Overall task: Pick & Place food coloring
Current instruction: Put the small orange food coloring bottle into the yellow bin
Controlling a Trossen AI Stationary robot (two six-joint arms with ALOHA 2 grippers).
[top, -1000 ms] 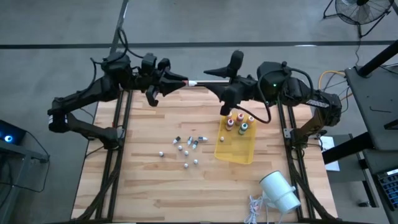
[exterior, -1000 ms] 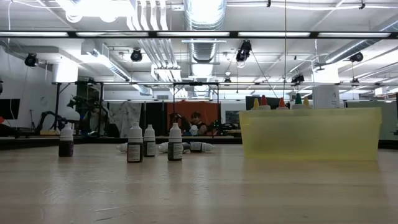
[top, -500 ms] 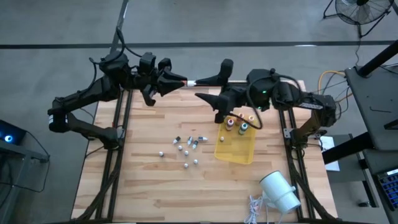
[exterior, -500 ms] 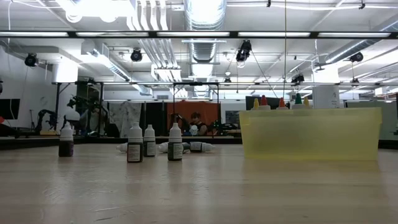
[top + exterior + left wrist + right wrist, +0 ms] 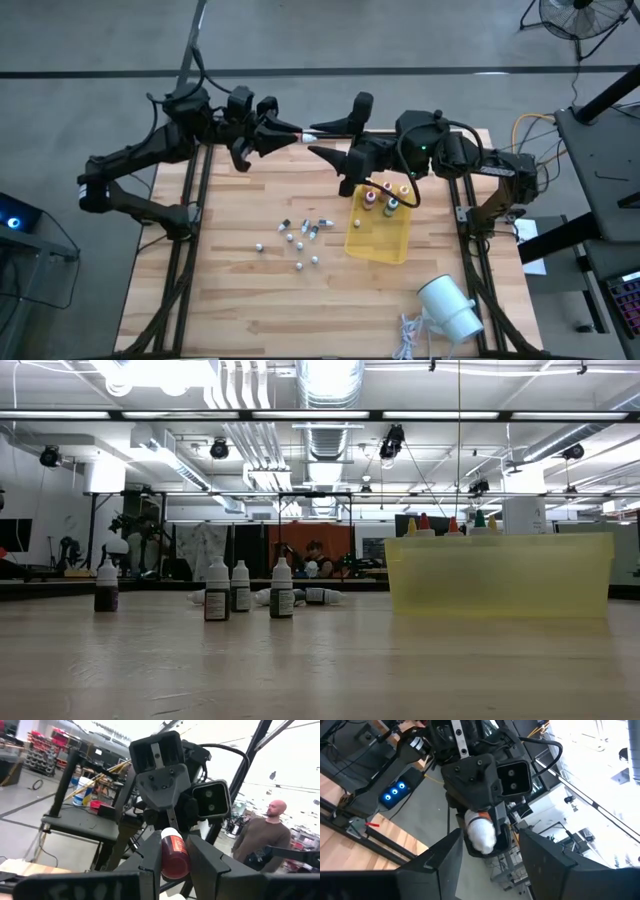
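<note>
High over the table's far edge, my left gripper [image 5: 290, 130] is shut on a small food coloring bottle [image 5: 172, 856] with a dark red body and a white top [image 5: 310, 132]. My right gripper [image 5: 316, 142] faces it, open, with one finger on either side of the bottle's white end [image 5: 480, 834]; I see no touch. A yellow bin [image 5: 380, 238] on the table holds a few bottles with coloured tops [image 5: 385, 198]. Several tiny vials [image 5: 300, 236] stand or lie on the wood left of the bin. My left gripper pinches the bottle's red body [image 5: 173, 862] between its two fingers [image 5: 150, 855]. The fingers point about level toward the table's right and lie along the bottle. The bottle's white top [image 5: 170, 834] sticks out past the fingertips, and the bottle is clear of the table.
A big white cylinder [image 5: 450, 308] lies near the table's front right corner beside a white cord [image 5: 408, 335]. The low view shows the vials [image 5: 245, 590] left of the yellow bin [image 5: 500, 575]. A person [image 5: 262, 837] stands in the room beyond the table.
My right gripper has gone a little toward the table's left, closer to the bottle in my left gripper, so that its fingers now stand around the white top. The bottle stays lifted in the left gripper.
</note>
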